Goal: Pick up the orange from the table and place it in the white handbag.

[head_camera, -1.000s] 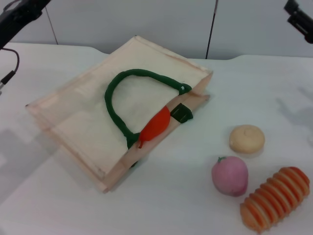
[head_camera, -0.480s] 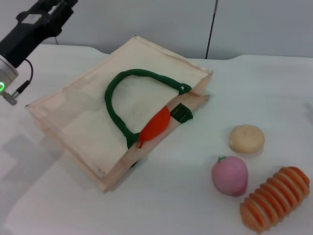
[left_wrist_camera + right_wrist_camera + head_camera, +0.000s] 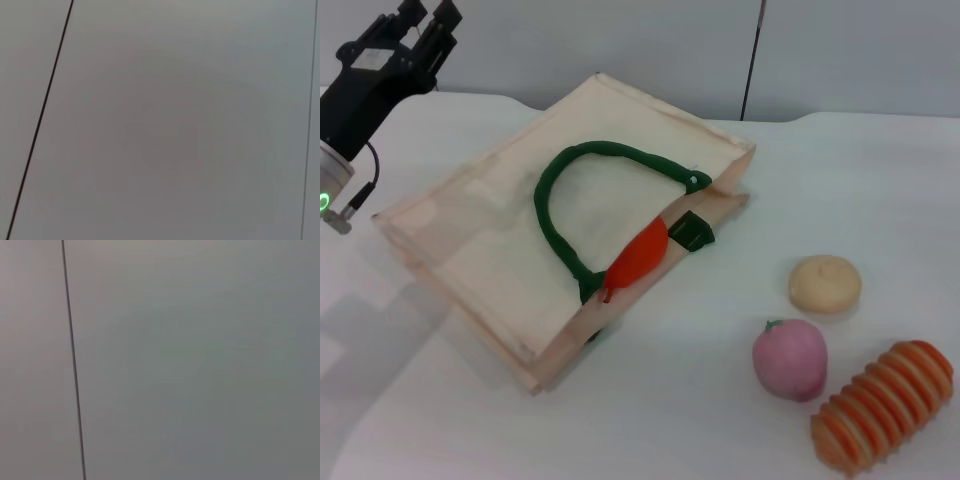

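Note:
The white handbag lies flat on the table in the head view, its green handle resting on top. The orange toy sits in the bag's open mouth under the handle, partly covered by the canvas. My left gripper is raised at the far left, behind the bag's back corner, open and empty. My right gripper is out of view. Both wrist views show only a plain grey wall.
A beige round toy, a pink peach-like ball and a ribbed orange-striped toy lie on the white table to the right of the bag. A wall stands behind the table.
My left arm has swung into view at the top left and its gripper has come down a little. My right gripper has left the top right corner. The bag and the orange toy have not moved.

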Robot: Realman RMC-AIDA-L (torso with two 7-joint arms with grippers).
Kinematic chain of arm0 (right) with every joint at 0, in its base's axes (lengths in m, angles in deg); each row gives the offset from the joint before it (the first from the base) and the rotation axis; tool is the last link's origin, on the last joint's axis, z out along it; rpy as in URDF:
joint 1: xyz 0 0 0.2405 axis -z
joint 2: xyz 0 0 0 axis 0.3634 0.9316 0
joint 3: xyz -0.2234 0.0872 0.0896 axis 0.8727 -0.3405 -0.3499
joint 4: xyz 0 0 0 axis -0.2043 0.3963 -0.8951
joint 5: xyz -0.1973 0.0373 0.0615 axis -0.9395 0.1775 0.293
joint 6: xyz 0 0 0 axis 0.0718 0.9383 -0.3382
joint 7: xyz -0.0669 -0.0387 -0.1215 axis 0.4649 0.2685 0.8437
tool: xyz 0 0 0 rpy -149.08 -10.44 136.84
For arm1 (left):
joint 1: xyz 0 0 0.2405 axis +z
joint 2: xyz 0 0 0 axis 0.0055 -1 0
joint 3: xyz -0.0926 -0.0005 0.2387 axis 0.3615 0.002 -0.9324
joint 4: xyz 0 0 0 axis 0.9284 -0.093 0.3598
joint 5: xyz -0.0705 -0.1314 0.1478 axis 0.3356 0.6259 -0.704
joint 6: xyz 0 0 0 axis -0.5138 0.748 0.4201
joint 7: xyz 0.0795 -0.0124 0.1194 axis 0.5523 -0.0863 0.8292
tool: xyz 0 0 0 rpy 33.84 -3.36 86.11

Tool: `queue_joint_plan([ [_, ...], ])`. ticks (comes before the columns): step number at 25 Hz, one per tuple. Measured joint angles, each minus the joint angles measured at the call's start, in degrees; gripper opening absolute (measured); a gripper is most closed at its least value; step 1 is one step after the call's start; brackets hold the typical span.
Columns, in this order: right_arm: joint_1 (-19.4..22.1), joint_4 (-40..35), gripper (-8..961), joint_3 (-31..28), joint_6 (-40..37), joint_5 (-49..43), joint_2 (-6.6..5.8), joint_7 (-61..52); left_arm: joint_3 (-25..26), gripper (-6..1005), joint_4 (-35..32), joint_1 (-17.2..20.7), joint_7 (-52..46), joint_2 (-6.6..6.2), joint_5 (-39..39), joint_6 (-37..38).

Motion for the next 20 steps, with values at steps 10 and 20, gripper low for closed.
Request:
queue_joint_plan([
  [10,0.08,1.17,836,0.0,-0.21,0.06,-0.03,0.04,0.0,498,-1.02,1.27,0.78,0.06,1.27,0.11],
  [20,0.17,1.39,836,0.0,-0.3,0.09,-0.05,0.07,0.0,497,-2.74,1.88,5.3,0.12,1.97,0.22],
])
